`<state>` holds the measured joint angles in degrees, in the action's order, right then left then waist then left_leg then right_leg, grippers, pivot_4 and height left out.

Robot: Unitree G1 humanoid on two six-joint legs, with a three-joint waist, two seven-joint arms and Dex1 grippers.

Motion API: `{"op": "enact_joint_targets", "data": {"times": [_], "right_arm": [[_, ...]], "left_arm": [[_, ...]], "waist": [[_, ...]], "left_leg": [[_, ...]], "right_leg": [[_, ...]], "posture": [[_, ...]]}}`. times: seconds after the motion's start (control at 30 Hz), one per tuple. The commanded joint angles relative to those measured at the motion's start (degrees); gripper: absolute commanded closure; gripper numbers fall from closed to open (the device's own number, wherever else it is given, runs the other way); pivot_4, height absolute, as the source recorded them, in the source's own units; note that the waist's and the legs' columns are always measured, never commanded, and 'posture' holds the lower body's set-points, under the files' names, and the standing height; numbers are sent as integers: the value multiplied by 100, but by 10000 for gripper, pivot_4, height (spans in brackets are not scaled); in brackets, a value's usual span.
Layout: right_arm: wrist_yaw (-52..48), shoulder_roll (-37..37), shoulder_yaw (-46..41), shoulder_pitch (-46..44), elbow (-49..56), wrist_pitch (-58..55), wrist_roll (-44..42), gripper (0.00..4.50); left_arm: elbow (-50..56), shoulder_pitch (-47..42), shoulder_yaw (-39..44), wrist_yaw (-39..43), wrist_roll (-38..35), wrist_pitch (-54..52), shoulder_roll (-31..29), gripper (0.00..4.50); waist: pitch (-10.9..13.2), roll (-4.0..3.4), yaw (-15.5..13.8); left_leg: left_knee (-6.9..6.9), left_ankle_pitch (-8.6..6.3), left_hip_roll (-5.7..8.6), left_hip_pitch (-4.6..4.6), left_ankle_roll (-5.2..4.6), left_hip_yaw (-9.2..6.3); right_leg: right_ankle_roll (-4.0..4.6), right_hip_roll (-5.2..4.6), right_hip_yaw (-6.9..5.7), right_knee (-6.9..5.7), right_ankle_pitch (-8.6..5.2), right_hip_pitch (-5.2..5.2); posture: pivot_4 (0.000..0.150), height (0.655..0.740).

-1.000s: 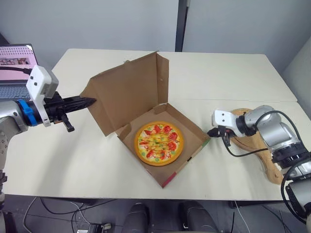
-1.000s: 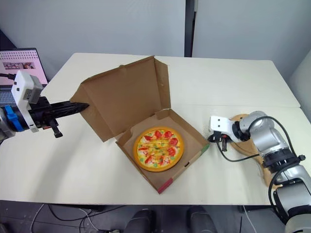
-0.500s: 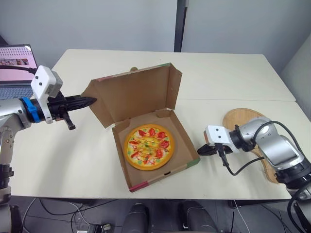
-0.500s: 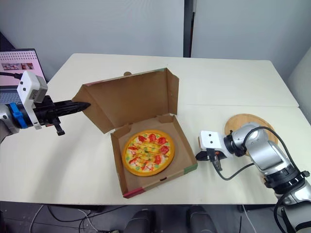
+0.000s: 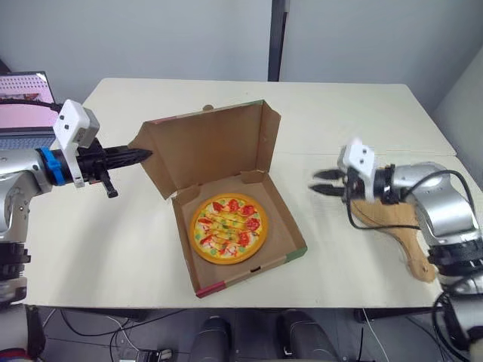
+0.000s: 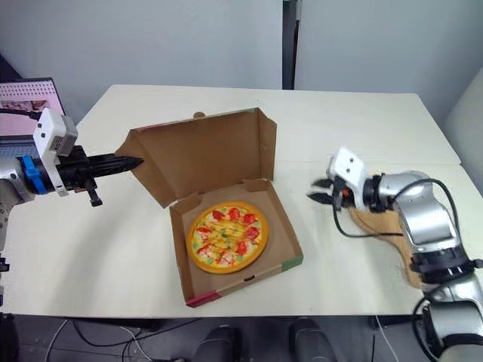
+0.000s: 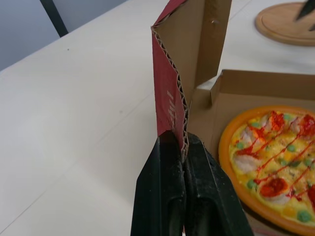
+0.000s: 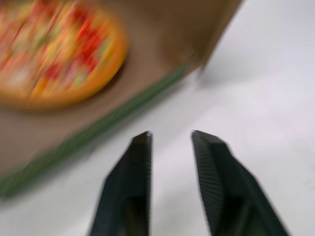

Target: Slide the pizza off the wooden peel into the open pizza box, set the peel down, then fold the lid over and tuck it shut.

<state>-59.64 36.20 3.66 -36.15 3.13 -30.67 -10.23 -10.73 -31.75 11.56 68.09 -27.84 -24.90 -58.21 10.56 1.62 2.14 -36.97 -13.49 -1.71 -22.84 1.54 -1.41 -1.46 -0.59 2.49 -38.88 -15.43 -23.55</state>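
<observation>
White tabletop (image 5: 113,249), smooth and matte, runs under everything. Closest to the camera sits the pizza box (image 5: 296,243), a square tray of brown corrugated cardboard with a red and green stripe along its front edge. The round pizza (image 5: 229,228) lies flat inside it, orange crust with red and green toppings. Left gripper (image 7: 183,147) is clamped tight on a corner of the lid (image 5: 211,151), which stands tilted over the back of the box; you can see the wavy corrugated edge pinched between the fingers. Right gripper (image 5: 317,179) hovers just right of the box, fingers spread, nothing in them, and its wrist view is pretty blurry. Wooden peel (image 5: 400,226) lies flat near the right edge, round head mostly hidden behind the right arm. Far left, a laptop (image 5: 26,87) is cut off by the frame.
</observation>
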Motion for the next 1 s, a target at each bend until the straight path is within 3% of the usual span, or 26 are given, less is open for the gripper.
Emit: {"op": "enact_joint_targets", "data": {"times": [0.03,0.13,0.37,0.9,1.0], "right_arm": [[827,-417,-281,-230,222,-192,-91,18293],[1355,-850,-285,-428,321,-442,-130,8307],[2306,-1722,-329,-1267,-379,-847,-155,8307],[2433,-2329,-131,-1945,-1639,-445,-234,8307],[2471,-2415,-106,-2077,-1966,-206,-152,14202]], "left_arm": [[-33,-138,71,34,25,34,-31,45000],[-92,-176,63,38,53,32,-21,45000],[-179,-291,45,46,46,-24,26,45000],[-196,-228,131,37,23,-140,21,45000],[-140,-178,158,15,7,-158,20,45000]], "waist": [[0,0,-12],[0,0,-23],[0,0,-21],[0,0,-9],[0,-1,1]], "left_leg": [[1,0,-1,0,0,-3],[1,0,0,-3,0,-3],[1,0,-1,-5,0,-2],[3,0,-1,-8,-1,-2],[3,0,-1,-8,0,-1]], "right_leg": [[1,2,-2,-1,0,0],[2,1,-2,-2,0,-2],[3,1,-1,-6,0,-9],[3,2,-1,-8,1,-14],[3,2,0,-8,1,-14]], "posture": [[1500,7325],[1500,7325],[1500,7325],[1500,7325],[1500,7325]]}}
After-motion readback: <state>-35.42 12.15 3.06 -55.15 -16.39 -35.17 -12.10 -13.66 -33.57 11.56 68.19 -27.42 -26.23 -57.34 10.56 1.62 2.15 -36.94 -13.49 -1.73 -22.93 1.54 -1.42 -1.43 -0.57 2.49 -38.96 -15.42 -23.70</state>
